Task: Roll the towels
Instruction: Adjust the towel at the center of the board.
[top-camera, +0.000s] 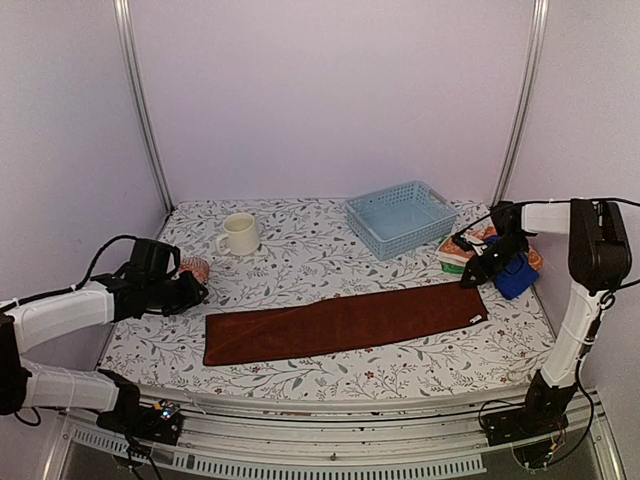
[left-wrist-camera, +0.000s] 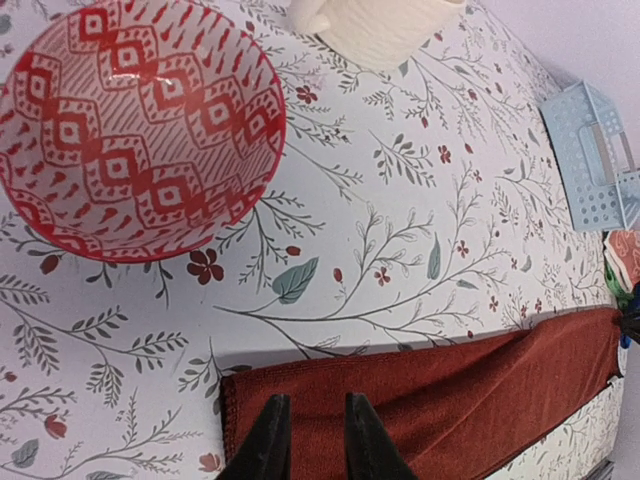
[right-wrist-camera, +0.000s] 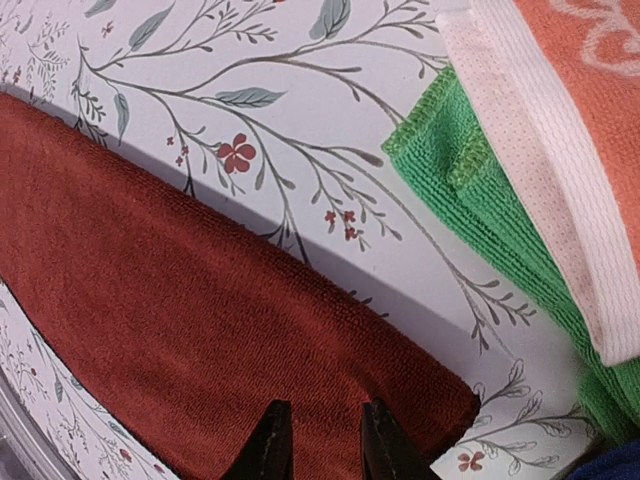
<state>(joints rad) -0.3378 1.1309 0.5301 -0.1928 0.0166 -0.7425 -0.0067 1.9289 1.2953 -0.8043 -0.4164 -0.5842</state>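
The rust-brown towel (top-camera: 340, 322) lies flat and stretched out along the desk (top-camera: 300, 245). The left fingers (left-wrist-camera: 265, 445) are over its left end, the right fingers (right-wrist-camera: 270, 448) over its right end. Both pairs stand narrowly apart, nothing between them.

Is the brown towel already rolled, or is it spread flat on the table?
Spread flat. The brown towel lies as one long strip on the table, with no rolled part at either end.
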